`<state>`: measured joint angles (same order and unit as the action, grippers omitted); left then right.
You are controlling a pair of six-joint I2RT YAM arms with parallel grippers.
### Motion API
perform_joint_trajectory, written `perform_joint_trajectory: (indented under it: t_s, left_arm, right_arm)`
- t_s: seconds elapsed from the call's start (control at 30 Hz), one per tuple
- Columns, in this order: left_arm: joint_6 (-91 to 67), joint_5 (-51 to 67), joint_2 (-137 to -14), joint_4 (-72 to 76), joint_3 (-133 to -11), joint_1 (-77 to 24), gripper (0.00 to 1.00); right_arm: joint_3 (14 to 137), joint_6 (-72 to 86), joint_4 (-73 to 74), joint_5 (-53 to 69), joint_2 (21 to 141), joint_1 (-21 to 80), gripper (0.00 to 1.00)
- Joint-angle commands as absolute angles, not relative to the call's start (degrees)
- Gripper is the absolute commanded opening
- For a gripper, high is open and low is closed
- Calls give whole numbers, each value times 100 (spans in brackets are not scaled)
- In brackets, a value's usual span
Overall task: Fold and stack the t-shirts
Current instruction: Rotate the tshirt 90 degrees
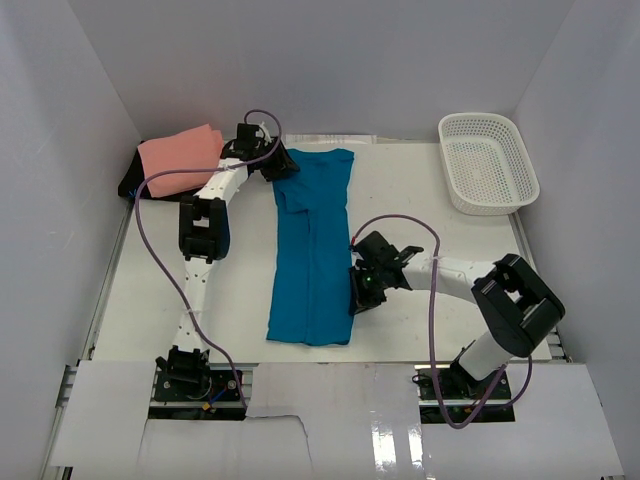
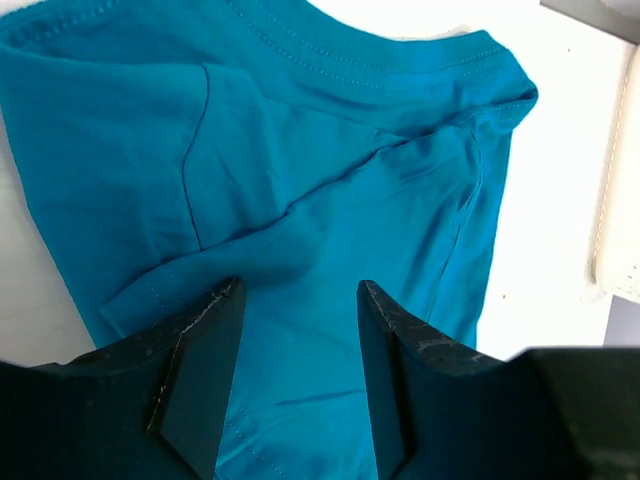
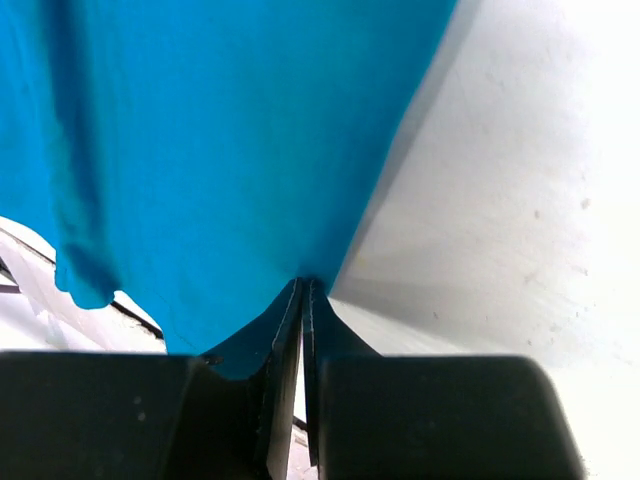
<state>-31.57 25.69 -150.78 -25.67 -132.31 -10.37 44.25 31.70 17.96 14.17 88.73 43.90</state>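
White table, walled on 3 sides.

Mid-table: teal shirt, laid flat as 1 long strip, running far to near, sides folded in. Left wrist view: sleeve folded over the body of teal shirt, hem stitching clear, creases fanning across the far part.

2 arms at the near edge. Left arm stretched out to the far end of teal shirt. Right arm bent back in toward the shirt's right edge, near half.

Far-left corner: pink shirt, folded into a compact block, sitting on a dark item; can't tell what that is. Near teal shirt's far end but apart from it, not stacked.

Far-right corner: basket, white mesh, upright, well apart from both shirts.

Left gripper: jaws parted over the far-left corner of teal shirt. Wrist view of left gripper shows cloth behind the gap, nothing pinched. Can't tell whether fingers touch the cloth.

Right gripper: jaws closed tight on teal shirt's right edge. Wrist view of right gripper shows teal shirt pinched at the tips and tented up, shadow on the table just beside.
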Motion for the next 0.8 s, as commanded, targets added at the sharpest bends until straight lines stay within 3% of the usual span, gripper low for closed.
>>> perform_joint_trajectory:
  t_s: [0.0,0.3,0.4,0.43,0.5,0.53,0.57,0.7,0.77]
  left_arm:
    - [-3155,2338,-15275,-2611,-13447,-1020,60]
    - [-3550,2653,-15118,-2268,-13482,-1002,61]
    - [-3839,2997,-14794,-2241,-13946,-932,65]
    - [-3893,3041,-14635,-2224,-14000,-897,66]
    - [-3964,3067,-14267,-2136,-13957,-861,67]
    - [-3990,3041,-13830,-2144,-13800,-827,67]
    - [-3999,3006,-13590,-2171,-13642,-809,67]
    - [-4078,2401,-12097,-3250,-11984,-782,62]
    - [-4096,1751,-11017,-3619,-10421,-782,60]
  right_arm:
    - [4886,2813,2127,1494,9079,4386,10]
    - [5422,2742,2276,1574,9097,4386,12]
    - [5440,2698,2320,1573,8956,4386,22]
    - [5467,2698,2329,1547,8869,4386,34]
    - [5458,2725,2329,1529,8746,4386,41]
    - [5432,2751,2320,1512,8580,4386,52]
    - [5397,2786,2312,1494,8474,4386,57]
    - [4827,3224,2084,1625,7597,4386,61]
    - [4238,3488,1882,1801,7253,4386,61]
